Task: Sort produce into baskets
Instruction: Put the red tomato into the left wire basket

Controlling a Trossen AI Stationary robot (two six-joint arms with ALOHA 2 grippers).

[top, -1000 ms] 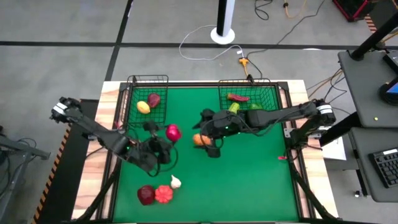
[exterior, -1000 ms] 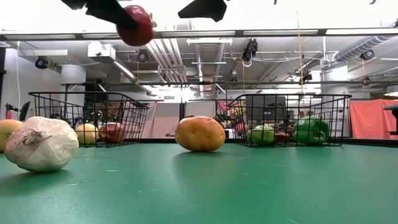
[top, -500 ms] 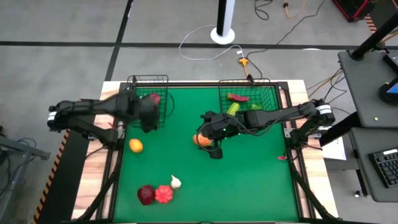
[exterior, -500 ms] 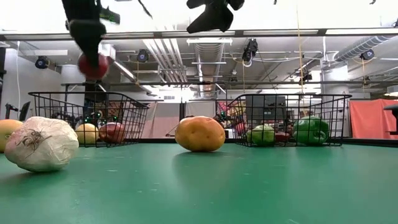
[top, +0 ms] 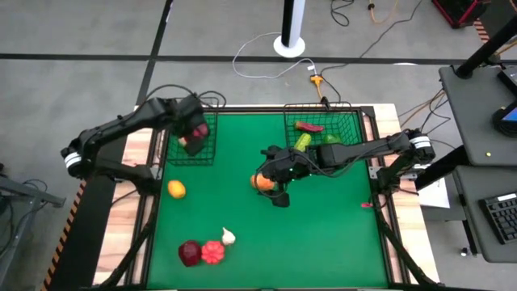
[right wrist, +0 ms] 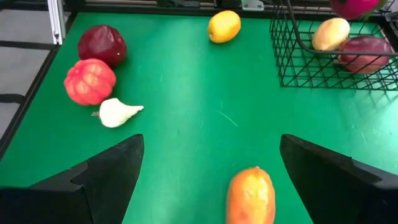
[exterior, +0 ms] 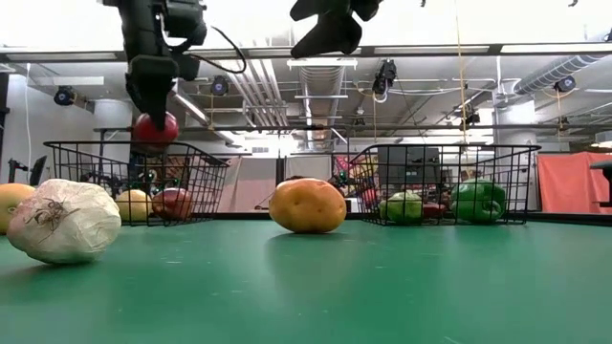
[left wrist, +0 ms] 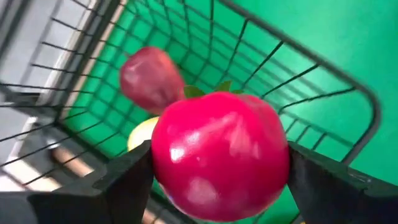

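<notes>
Above far-left basket (top: pixel 192 149): red apple (left wrist: pixel 219 155) pinched across widest middle by left gripper (left wrist: pixel 217 171); judged light, rigid, smooth, slip-prone. Right gripper (right wrist: pixel 208 171) spread over orange potato (right wrist: pixel 250 196).

A green counter (top: pixel 323 234) with wood edges; beyond it a white post (top: pixel 292 24) and cables (top: pixel 266 61) on grey floor (top: pixel 81 32).

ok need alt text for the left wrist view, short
The left gripper holds a glossy red apple above the wire basket, which contains a dark red fruit and a yellow one on green felt.
</notes>
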